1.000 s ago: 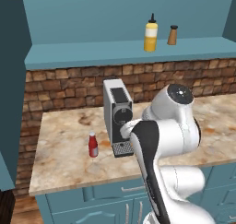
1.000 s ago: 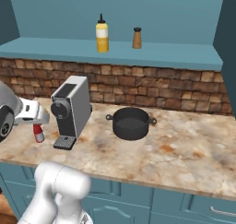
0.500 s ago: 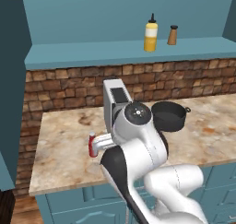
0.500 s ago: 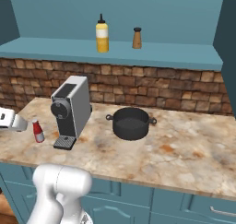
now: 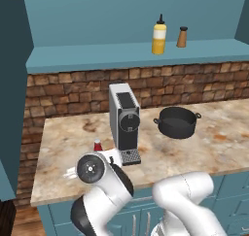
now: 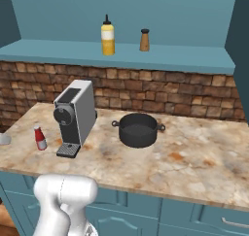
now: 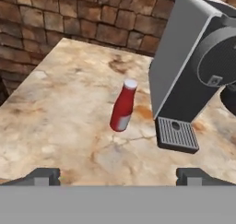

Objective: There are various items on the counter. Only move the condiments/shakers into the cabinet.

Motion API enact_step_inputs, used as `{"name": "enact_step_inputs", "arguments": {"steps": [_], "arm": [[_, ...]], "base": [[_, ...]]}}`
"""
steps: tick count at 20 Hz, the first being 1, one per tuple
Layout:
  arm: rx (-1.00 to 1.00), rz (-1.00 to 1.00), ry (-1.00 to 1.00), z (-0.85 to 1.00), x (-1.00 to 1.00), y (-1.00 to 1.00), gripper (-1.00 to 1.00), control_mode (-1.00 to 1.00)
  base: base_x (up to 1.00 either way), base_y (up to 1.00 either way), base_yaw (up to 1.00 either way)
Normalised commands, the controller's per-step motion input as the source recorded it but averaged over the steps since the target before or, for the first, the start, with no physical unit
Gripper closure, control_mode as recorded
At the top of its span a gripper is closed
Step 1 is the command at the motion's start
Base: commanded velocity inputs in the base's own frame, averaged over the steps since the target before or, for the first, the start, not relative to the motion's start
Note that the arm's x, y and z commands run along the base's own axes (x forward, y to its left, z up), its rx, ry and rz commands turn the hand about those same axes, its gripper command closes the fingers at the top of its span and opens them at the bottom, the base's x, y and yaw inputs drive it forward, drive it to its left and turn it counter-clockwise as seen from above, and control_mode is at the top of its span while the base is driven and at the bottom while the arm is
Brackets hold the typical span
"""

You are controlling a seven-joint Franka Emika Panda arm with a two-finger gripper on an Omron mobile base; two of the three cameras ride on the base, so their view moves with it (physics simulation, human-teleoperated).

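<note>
Jaws spread wide and empty; the gripper (image 7: 118,176) has swung down to counter (image 6: 204,168) level, facing the ketchup bottle (image 7: 123,105) beside the coffee machine (image 7: 193,66). Last condiment outstanding (others already on the cabinet (image 6: 146,60) ledge).

Ketchup bottle (image 7: 123,106) stands (upright) beside coffee machine (image 7: 193,66) on counter (image 7: 60,108)

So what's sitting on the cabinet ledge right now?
Two items stand on the cabinet ledge: the yellow squeeze bottle and the brown shaker beside it, apart. The ketchup bottle stands on the counter.
</note>
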Motion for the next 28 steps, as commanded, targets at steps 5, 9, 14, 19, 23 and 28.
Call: {"name": "enact_step_inputs", "arguments": {"steps": [5, 9, 14, 19, 23, 28], "arm": [[0.00, -0.21, -0.26, -0.25, 0.33, 0.01, -1.00, -1.00], [0.01, -0.13, -0.11, -0.17, 0.29, 0.01, -1.00, -1.00], [0.15, 0.00, -0.08, -0.20, 0.02, 0.00, -1.00, -1.00], [0.24, 0.00, -0.13, -0.23, 0.00, 0.00, -1.00, -1.00], [0.14, 0.00, -0.13, -0.15, 0.00, 0.00, -1.00, -1.00], [0.00, -0.01, 0.00, -0.01, 0.27, 0.00, -1.00, -1.00]], "base": [[0.00, 0.00, 0.00], [0.00, 0.00, 0.00], [0.00, 0.00, 0.00], [0.00, 0.00, 0.00], [0.00, 0.00, 0.00], [0.00, 0.00, 0.00]]}}
